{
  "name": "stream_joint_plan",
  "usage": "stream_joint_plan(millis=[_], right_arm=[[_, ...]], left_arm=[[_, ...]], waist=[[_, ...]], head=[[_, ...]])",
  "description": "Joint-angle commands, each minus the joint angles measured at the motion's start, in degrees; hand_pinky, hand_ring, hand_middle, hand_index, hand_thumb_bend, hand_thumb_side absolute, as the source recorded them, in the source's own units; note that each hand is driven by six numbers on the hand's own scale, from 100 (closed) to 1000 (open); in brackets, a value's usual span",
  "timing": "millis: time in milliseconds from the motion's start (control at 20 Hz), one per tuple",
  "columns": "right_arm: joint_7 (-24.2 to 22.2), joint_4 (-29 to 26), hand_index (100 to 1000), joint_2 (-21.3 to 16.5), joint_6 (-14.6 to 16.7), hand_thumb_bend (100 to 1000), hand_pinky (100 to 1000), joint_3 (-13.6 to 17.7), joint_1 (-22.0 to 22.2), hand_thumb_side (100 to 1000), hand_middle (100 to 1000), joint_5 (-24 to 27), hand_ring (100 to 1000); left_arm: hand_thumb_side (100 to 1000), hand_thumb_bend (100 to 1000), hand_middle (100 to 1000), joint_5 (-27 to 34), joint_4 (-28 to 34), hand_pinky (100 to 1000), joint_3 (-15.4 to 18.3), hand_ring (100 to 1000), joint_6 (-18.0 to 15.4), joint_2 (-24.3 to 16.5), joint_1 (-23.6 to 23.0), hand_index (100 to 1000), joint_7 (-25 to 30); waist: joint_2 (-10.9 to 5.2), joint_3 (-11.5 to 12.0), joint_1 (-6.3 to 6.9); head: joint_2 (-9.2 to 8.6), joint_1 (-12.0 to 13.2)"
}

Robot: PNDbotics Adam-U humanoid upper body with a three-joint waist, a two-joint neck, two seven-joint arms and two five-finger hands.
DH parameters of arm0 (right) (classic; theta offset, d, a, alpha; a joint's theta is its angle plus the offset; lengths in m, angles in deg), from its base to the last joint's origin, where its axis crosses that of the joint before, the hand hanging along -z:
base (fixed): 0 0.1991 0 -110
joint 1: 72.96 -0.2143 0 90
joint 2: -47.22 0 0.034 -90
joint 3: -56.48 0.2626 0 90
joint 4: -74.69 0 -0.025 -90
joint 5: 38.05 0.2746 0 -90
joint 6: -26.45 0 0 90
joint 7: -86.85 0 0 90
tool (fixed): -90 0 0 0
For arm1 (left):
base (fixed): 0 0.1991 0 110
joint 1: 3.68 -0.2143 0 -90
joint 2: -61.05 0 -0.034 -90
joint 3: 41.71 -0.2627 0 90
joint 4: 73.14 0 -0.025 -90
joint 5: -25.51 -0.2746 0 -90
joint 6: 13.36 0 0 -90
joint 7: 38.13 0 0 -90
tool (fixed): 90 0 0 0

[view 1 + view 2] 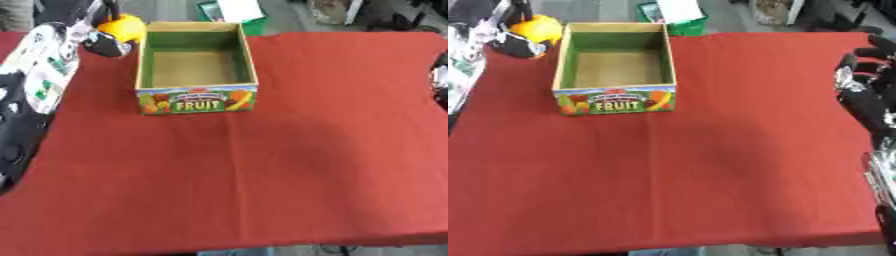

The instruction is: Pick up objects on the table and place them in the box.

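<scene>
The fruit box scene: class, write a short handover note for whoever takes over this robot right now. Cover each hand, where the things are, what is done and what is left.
Left hand: raised at the far left of the table, fingers curled round an orange ball, just outside the left wall of the box.
Right hand: idle at the right edge of the table, holding nothing; its fingers are open.
Box: upright on the red cloth, nothing visible inside it.
Done: ball picked up.
Left: carry it over the wall and let it go inside the box.
</scene>
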Motion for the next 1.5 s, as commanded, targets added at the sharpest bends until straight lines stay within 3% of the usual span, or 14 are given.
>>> stream_joint_plan(millis=[50, 350, 500, 550, 700, 800, 1000, 1050, 1150, 1200, 1500], right_arm=[[-0.5, -0.9, 819, -1.1, 0.1, 141, 630, 0.0, -0.9, 141, 663, 0.5, 634], [-0.8, -1.0, 819, -0.8, 0.1, 143, 630, -0.2, -1.3, 140, 662, 0.7, 634], [-0.8, -1.0, 819, -0.7, 0.1, 144, 631, -0.2, -1.3, 139, 662, 0.8, 634], [-0.8, -1.0, 819, -0.6, 0.1, 144, 631, -0.2, -1.3, 140, 662, 0.8, 634], [-0.8, -0.9, 818, -0.6, 0.2, 145, 631, -0.1, -1.2, 139, 661, 0.7, 633], [-0.7, -0.8, 818, -0.5, 0.2, 145, 631, 0.0, -1.1, 139, 661, 0.7, 633], [-0.6, -0.7, 818, -0.4, 0.3, 144, 631, 0.1, -1.0, 139, 660, 0.7, 633], [-0.6, -0.7, 818, -0.4, 0.3, 145, 631, 0.2, -0.9, 139, 661, 0.7, 633], [-0.5, -0.6, 818, -0.5, 0.4, 146, 631, 0.3, -0.7, 138, 661, 0.7, 633], [-0.4, -0.6, 819, -0.5, 0.4, 147, 631, 0.4, -0.6, 138, 661, 0.7, 633], [0.0, -0.6, 822, -0.5, 0.5, 151, 631, 0.8, -0.6, 139, 662, 0.7, 635]], left_arm=[[100, 528, 317, -2.4, -2.2, 564, -0.5, 373, -0.8, 1.7, 2.4, 426, -0.6], [100, 545, 378, -5.7, -9.7, 583, 0.2, 435, -2.1, 5.6, 2.6, 485, -4.9], [100, 608, 488, -5.0, -11.5, 617, 0.4, 526, -2.8, 6.5, 2.2, 584, -8.3], [100, 705, 576, -4.5, -11.7, 659, 0.1, 594, -3.6, 6.5, 1.9, 675, -8.9], [314, 911, 699, -3.3, -11.0, 715, -0.6, 690, -6.7, 6.2, 1.4, 753, -8.6], [434, 1000, 736, -2.0, -9.0, 742, -0.8, 730, -8.2, 5.6, 0.9, 775, -8.2], [479, 1000, 725, 3.9, -1.9, 730, -0.6, 721, -8.6, 3.6, -0.4, 766, -9.6], [486, 967, 687, 6.4, 0.6, 710, -0.2, 687, -8.1, 2.8, -1.0, 746, -10.4], [475, 787, 648, 12.9, 5.9, 685, 0.5, 652, -6.4, 1.3, -2.8, 718, -12.6], [457, 740, 643, 16.9, 8.6, 678, 1.0, 646, -5.3, 0.6, -4.1, 714, -14.1], [414, 648, 627, 39.5, 21.1, 655, 3.2, 627, -4.0, -3.4, -14.7, 704, -20.4]], waist=[[-0.9, -0.6, 0.12], [-0.33, -2.2, 0.11], [-0.12, -2.4, 0.06], [-0.08, -2.3, 0.07], [-0.04, -1.9, 0.04], [-0.07, -1.4, -0.01], [-0.27, -0.4, -0.08], [-0.31, -0.1, -0.1], [-0.35, 0.5, -0.13], [-0.39, 0.8, -0.14], [-0.39, 2.8, -0.43]], head=[[-0.02, 0.6], [-0.59, 1.0], [-0.71, 1.1], [-0.73, 1.1], [-0.73, 0.8], [-0.69, 0.6], [-0.61, 0.4], [-0.57, 0.3], [-0.56, 0.0], [-0.51, -0.1], [-0.76, -1.0]])
